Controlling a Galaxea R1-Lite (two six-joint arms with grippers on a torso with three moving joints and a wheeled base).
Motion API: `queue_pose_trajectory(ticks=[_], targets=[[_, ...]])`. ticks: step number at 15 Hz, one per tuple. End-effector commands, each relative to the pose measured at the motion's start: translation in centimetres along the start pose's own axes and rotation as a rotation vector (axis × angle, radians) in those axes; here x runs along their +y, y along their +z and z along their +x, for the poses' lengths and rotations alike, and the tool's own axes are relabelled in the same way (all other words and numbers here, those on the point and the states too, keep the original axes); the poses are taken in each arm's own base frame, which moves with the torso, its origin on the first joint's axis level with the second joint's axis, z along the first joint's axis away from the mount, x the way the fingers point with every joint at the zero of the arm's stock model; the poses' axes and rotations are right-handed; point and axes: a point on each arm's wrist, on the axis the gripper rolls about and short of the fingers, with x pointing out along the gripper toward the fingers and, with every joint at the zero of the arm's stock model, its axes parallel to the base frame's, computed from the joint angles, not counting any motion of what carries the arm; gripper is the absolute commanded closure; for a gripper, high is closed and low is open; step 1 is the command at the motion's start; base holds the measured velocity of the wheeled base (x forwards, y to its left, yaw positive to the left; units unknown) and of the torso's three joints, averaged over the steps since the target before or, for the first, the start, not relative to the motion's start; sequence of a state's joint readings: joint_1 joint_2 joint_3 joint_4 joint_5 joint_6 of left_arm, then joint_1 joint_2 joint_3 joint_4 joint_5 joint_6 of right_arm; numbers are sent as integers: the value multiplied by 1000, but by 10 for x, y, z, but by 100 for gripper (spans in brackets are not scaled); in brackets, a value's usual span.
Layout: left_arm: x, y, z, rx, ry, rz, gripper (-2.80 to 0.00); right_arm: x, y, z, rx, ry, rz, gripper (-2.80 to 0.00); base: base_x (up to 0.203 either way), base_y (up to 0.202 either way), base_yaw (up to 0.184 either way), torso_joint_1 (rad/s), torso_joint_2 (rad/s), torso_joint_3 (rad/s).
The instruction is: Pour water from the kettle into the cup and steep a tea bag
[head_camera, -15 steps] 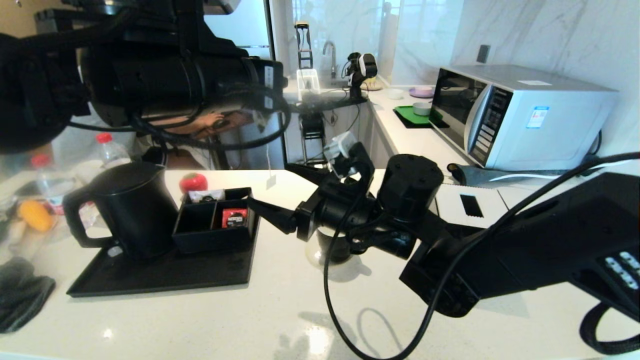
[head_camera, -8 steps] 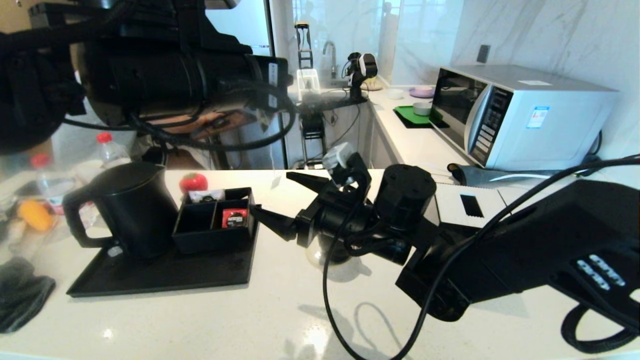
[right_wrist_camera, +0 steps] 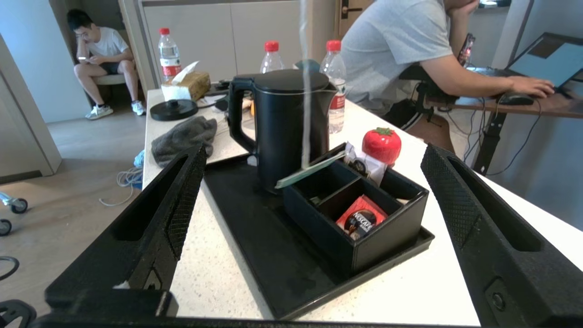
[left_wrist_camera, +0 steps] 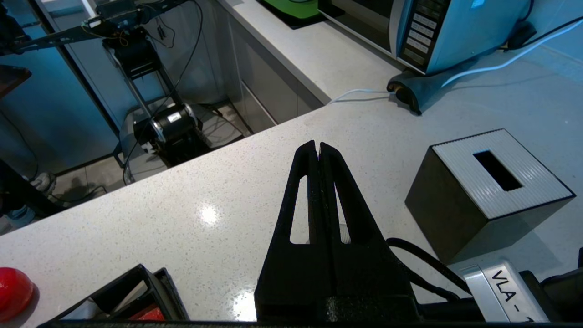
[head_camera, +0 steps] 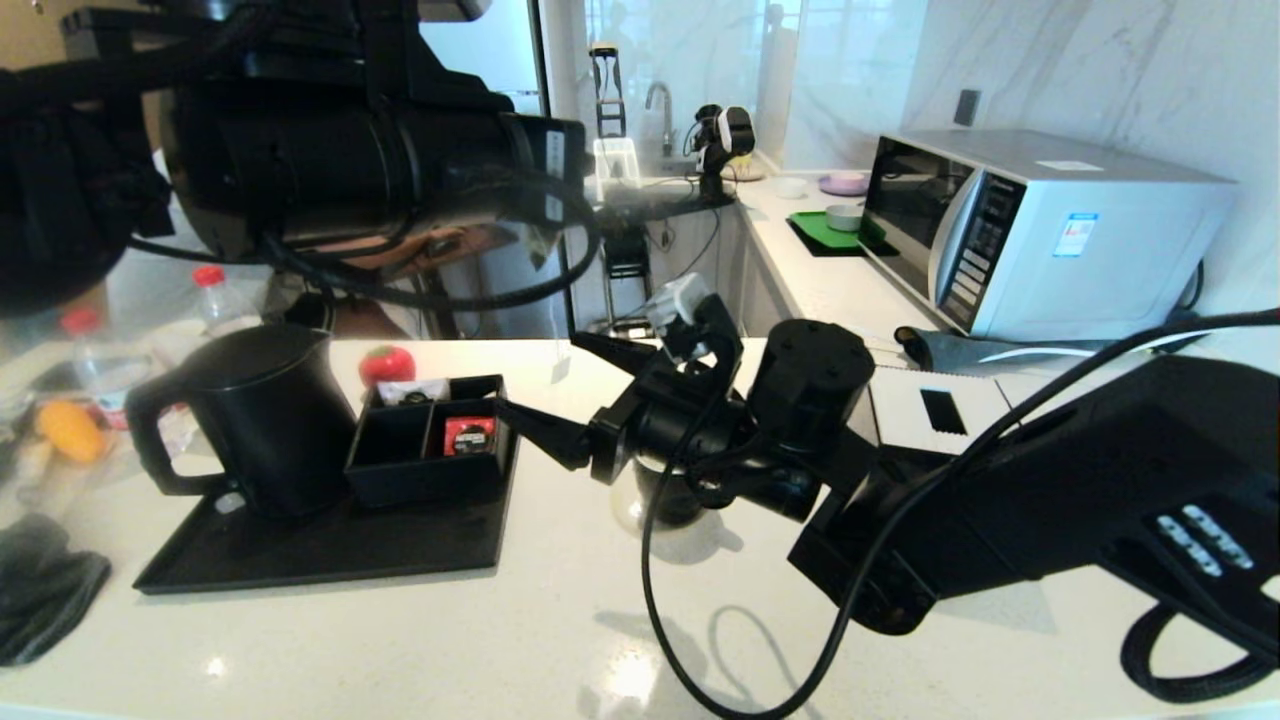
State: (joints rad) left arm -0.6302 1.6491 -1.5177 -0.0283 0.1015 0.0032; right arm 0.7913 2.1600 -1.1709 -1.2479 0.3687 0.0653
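Dangling past kettle (right_wrist_camera: 282, 127) in right wrist view, tea-bag tag (right_wrist_camera: 309, 169), left jaws pressed together

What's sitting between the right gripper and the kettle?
In the right wrist view, the black compartment box on the tray and the hanging tea bag string with its paper tag lie between the open right gripper and the kettle.

A red sachet (right_wrist_camera: 360, 219) in the black compartment box (right_wrist_camera: 364, 237) reads "NESCAFE" in white lettering. A silver label plate (left_wrist_camera: 505, 291) beside the left hand's closed fingers carries the letters "VLA -", cut off at the frame's edge. The microwave's blue sticker (head_camera: 1075, 233) cannot be read.
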Motion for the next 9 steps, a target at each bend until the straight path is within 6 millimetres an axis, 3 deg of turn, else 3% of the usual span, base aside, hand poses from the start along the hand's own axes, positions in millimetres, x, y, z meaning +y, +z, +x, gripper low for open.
queue_pose_trajectory(ticks=[1,9], targets=[[0,-1,1,4,0,-8,0,0,4,0,-14,44,-8,-280,0,0,0,0,0,0],[0,-1,1,4,0,-15,0,-3,6,-1,-26,63,-19,-280,0,0,0,0,0,0]])
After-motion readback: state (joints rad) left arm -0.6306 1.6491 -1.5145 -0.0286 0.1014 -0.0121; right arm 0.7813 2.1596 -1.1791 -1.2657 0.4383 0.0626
